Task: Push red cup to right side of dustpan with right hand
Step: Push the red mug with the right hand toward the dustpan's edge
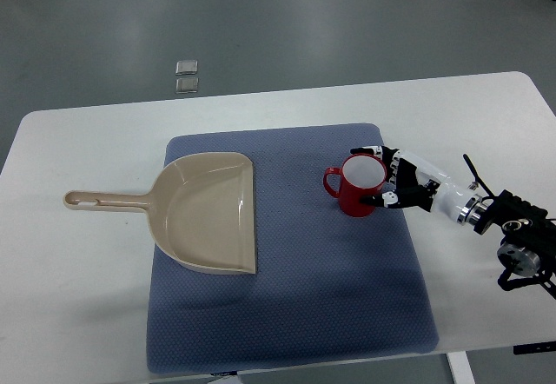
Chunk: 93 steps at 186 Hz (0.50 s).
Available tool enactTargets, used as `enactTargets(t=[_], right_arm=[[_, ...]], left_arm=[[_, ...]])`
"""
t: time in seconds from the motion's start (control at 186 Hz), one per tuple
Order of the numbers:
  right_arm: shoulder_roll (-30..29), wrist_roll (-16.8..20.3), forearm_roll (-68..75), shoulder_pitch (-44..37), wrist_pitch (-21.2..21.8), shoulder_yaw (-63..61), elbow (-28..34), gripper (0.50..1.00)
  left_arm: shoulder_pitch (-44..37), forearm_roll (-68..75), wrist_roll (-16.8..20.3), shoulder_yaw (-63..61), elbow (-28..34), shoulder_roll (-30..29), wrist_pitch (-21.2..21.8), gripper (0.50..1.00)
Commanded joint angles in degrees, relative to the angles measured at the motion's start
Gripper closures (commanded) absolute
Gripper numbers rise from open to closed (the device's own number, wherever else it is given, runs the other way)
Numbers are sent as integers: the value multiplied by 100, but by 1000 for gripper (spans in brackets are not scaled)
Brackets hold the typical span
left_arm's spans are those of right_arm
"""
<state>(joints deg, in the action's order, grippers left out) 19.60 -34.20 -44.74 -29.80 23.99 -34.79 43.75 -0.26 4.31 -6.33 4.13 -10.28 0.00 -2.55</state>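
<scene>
A red cup (358, 188) with a white inside stands upright on the blue mat (295, 306), its handle pointing left. A beige dustpan (208, 212) lies left of it, handle toward the left, open mouth facing the cup. My right hand (393, 179) comes in from the right edge and sits against the cup's right side. Its fingers (369, 151) reach around the far rim and the thumb (382, 200) lies along the near side, spread rather than closed tight. The left hand does not show.
The mat covers the middle of a white table (78, 297). Two small clear packets (187, 75) lie on the grey floor beyond the table's far edge. A gap of bare mat separates dustpan and cup.
</scene>
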Motion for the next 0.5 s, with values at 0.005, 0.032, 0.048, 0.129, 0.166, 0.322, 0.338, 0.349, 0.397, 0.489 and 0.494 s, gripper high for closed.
enactTargets(t=[0.005, 0.032, 0.048, 0.129, 0.166, 0.322, 0.338, 0.349, 0.397, 0.489, 0.494], right_arm=[[-167, 1, 0, -9, -26, -1, -104, 564], [-229, 1, 0, -9, -44, 7, -122, 566], [-255, 1, 0, -9, -52, 7, -130, 564], [-343, 1, 0, -17, -96, 7, -174, 564], [-413, 1, 0, -35, -96, 7, -183, 564], [-571, 1, -9, -70, -193, 7, -201, 564], [-580, 1, 0, -70, -202, 7, -201, 564], [-589, 1, 0, -70, -211, 7, -201, 564], [-642, 1, 0, -79, -219, 7, -201, 566], [-721, 1, -9, -88, -228, 7, -218, 564], [-721, 1, -9, -88, -228, 7, -218, 564]], left_arm=[[-1, 0, 0, 0, 9, 0, 0, 500], [-9, 0, 0, 0, 9, 0, 0, 500], [-9, 0, 0, 0, 9, 0, 0, 500], [-18, 0, 0, 0, 9, 0, 0, 500], [-18, 0, 0, 0, 9, 0, 0, 500], [-18, 0, 0, 0, 9, 0, 0, 500], [-18, 0, 0, 0, 9, 0, 0, 500], [-18, 0, 0, 0, 9, 0, 0, 500], [-18, 0, 0, 0, 9, 0, 0, 500], [-18, 0, 0, 0, 9, 0, 0, 500], [-18, 0, 0, 0, 9, 0, 0, 500]])
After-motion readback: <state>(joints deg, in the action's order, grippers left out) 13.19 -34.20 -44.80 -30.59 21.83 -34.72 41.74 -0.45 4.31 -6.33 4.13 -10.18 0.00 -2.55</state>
